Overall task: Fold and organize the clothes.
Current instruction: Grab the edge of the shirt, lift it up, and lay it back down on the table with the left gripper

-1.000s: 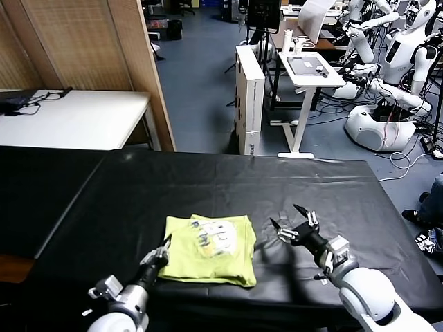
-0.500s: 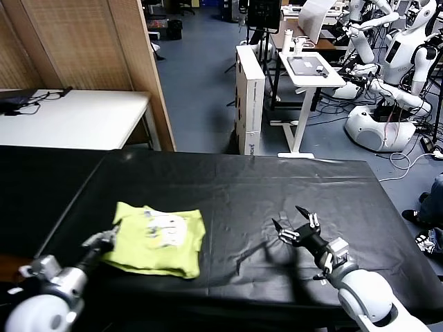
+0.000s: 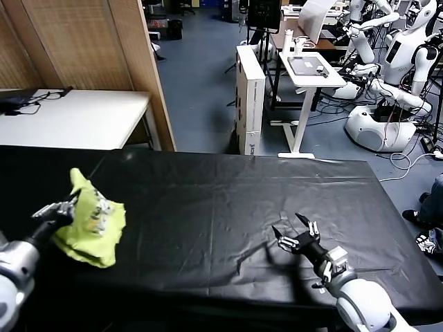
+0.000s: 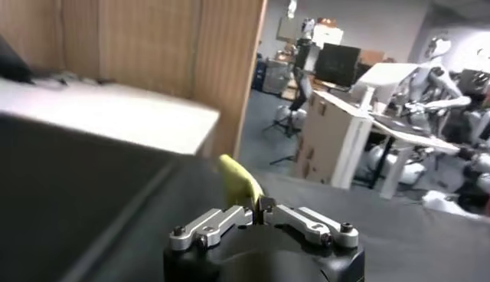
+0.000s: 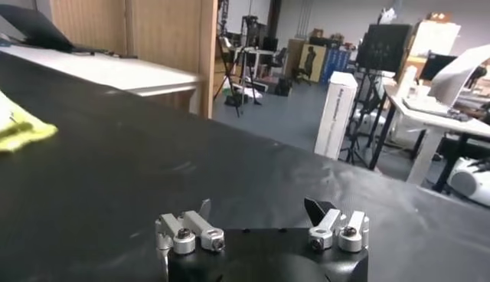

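One T-shirt [image 3: 91, 221] hangs bunched from the left end effector [image 3: 66, 207], which pinches it above the black desk [image 3: 208, 207]; the right end effector [image 3: 289, 232] rests wide open, well apart.

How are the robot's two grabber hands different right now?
The left gripper is shut on the yellow-green T-shirt, while the right gripper is open and holds nothing. The left gripper is at the table's left edge; the right gripper is low over the table's right part. Both have dark fingers on silver wrists.
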Robot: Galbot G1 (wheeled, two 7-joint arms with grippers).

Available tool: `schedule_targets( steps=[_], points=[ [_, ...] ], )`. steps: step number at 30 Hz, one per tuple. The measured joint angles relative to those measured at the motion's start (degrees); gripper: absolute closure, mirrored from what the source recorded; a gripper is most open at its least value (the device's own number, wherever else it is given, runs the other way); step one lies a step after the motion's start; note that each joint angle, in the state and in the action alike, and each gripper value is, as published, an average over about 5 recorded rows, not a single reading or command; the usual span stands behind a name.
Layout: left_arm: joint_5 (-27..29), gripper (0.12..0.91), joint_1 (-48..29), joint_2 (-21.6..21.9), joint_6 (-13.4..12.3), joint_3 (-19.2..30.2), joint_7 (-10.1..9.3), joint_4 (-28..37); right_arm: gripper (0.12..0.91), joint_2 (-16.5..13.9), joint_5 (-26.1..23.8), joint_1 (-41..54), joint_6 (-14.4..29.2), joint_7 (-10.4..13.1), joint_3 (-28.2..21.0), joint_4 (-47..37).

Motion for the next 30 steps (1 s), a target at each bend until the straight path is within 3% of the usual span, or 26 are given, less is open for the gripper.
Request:
schedule_targets(
  steps=[5, 10, 15, 17, 26, 28, 30],
  points=[
    [8.57, 0.854, -2.55, -6.72, -0.43, 13.15, 0.66, -2.05, 0.118, 0.86, -1.54, -1.53, 0.00, 0.00, 0.11, 0.92],
    [17.17, 0.854, -5.49, -15.25, -1.95, 28.02, 1.55, 3.33, 0.118, 0.19, -1.38, -2.84, -0.16, 0.03, 0.76, 2.28],
    [20.47, 0.850, -8.43, -21.89, -2.04, 37.74, 0.34, 8.55, 0.118, -0.92, 1.10, -2.57, -0.53, 0.12, 0.38, 2.95],
    [21.22, 0.806, -9.26, -23.33, -1.98, 40.39, 0.30, 9.37, 0.118, -1.46, 2.99, -2.18, -1.17, 0.12, -0.08, 3.17],
    [23.05, 0.273, -9.26, -23.80, -1.93, 43.81, 1.61, 8.57, 0.118, -1.26, 13.26, 1.30, -7.16, 2.94, -4.23, 4.04],
    [23.31, 0.182, -9.01, -23.38, -2.21, 43.23, 2.06, 7.94, 0.118, -0.80, 15.76, 2.60, -8.50, 3.98, -5.71, 3.95],
    [23.08, 0.143, -8.72, -22.78, -2.52, 42.20, 2.27, 7.33, 0.118, -0.13, 18.65, 4.18, -9.87, 5.26, -7.48, 3.59]
  ],
)
